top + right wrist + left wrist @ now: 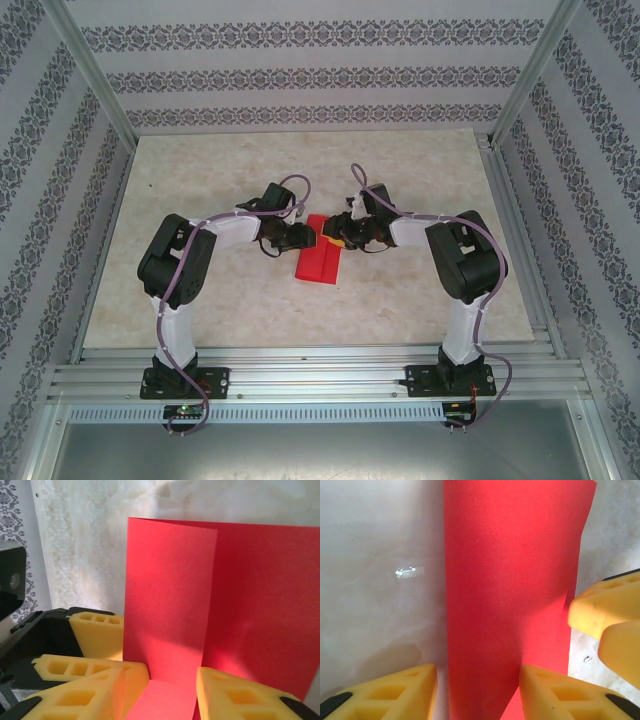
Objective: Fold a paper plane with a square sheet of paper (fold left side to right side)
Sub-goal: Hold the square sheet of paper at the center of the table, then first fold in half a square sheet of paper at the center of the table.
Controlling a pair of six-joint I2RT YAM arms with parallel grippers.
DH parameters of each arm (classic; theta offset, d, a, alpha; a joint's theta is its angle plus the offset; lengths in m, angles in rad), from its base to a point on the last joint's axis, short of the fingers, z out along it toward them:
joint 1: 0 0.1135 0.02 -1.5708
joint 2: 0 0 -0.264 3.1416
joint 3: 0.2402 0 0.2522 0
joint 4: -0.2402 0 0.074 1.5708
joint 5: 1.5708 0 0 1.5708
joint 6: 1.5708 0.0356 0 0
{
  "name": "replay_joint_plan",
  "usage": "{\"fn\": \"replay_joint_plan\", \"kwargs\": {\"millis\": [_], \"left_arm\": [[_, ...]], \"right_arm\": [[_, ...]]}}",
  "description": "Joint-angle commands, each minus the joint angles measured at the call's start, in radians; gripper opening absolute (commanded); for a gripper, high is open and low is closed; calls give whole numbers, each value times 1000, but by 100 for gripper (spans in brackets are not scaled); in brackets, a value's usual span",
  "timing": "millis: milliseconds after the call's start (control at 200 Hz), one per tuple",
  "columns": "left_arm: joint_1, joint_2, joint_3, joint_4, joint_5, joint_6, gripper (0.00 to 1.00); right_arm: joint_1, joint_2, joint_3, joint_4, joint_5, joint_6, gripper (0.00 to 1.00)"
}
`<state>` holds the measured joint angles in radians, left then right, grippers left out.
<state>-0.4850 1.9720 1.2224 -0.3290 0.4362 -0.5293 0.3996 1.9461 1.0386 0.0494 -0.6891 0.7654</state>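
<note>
The red sheet of paper (322,262), folded into a narrow rectangle, lies mid-table between the two grippers. My left gripper (300,240) is at its left edge and my right gripper (340,238) at its top right. From the left wrist, a long folded strip of the red paper (510,580) runs up between the parted yellow fingers of the left gripper (479,692), with the right gripper's fingers (602,615) close by. From the right wrist, a raised flap of the paper (170,595) stands just beyond the open right gripper (172,695). The left gripper's fingers (97,632) sit beside it.
The marble-patterned table (200,200) is fenced by aluminium posts and a rail (320,365) along the near edge. Patterned walls surround it on three sides.
</note>
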Motion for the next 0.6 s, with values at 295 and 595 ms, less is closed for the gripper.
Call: {"fn": "replay_joint_plan", "kwargs": {"millis": [295,595], "left_arm": [[-21,1,9,31,24,-7,48],[-21,-1,6,33,23,-8,48]], "right_arm": [[22,5,-23,42,20,27,41],[31,14,-17,69,8,49,36]]}}
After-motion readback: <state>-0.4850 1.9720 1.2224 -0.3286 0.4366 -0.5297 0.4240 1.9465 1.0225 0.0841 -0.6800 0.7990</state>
